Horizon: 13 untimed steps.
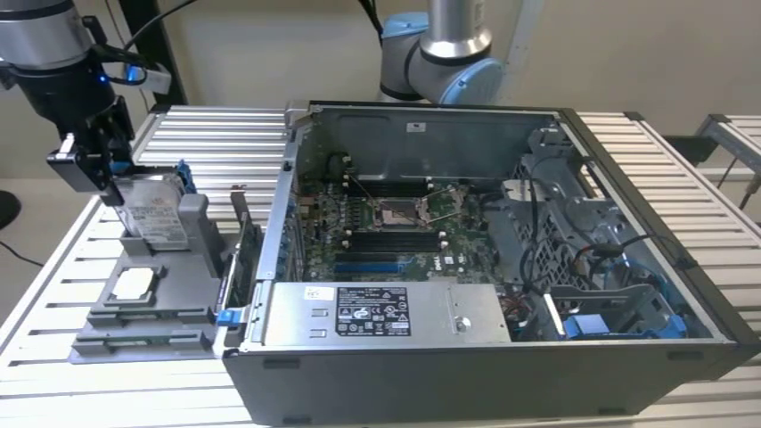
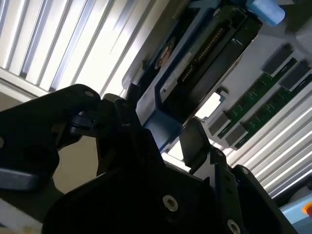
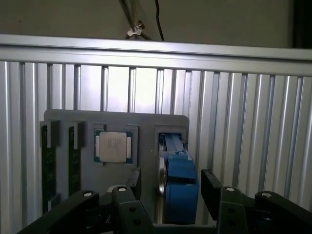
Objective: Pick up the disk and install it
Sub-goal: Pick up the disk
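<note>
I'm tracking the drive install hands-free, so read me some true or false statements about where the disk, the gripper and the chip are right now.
1. The disk stands on edge in the grey holder. True.
2. The gripper has its jaws on either side of the disk. True.
3. The disk already sits inside the computer case. False: it is in the holder, outside the case, on the exterior view's left.
4. The silver chip lies on the motherboard. False: it lies flat in the holder, beside the disk.
</note>
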Motion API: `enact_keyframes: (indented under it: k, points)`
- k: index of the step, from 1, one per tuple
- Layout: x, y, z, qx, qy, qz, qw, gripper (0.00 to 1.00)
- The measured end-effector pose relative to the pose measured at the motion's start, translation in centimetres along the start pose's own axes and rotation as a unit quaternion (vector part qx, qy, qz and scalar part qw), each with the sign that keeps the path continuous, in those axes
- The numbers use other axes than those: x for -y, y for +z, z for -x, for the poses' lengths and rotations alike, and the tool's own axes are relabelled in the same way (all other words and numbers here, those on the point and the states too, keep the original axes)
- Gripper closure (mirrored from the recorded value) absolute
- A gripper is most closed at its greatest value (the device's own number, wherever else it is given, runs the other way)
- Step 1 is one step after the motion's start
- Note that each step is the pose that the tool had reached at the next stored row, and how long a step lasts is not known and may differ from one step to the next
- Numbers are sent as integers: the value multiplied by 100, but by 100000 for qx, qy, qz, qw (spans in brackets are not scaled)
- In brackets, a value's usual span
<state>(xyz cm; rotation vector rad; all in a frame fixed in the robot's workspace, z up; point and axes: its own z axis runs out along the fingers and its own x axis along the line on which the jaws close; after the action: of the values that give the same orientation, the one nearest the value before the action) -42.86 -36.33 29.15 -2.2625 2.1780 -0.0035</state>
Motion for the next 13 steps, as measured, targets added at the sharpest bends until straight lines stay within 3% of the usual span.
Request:
enact_keyframes:
  k: [4,10,13]
  points:
    - [1,35,13,58,1,104,100000,0]
    - [2,85,36,77,-3,541,99999,0]
    - [2,102,38,80,-4,559,99998,0]
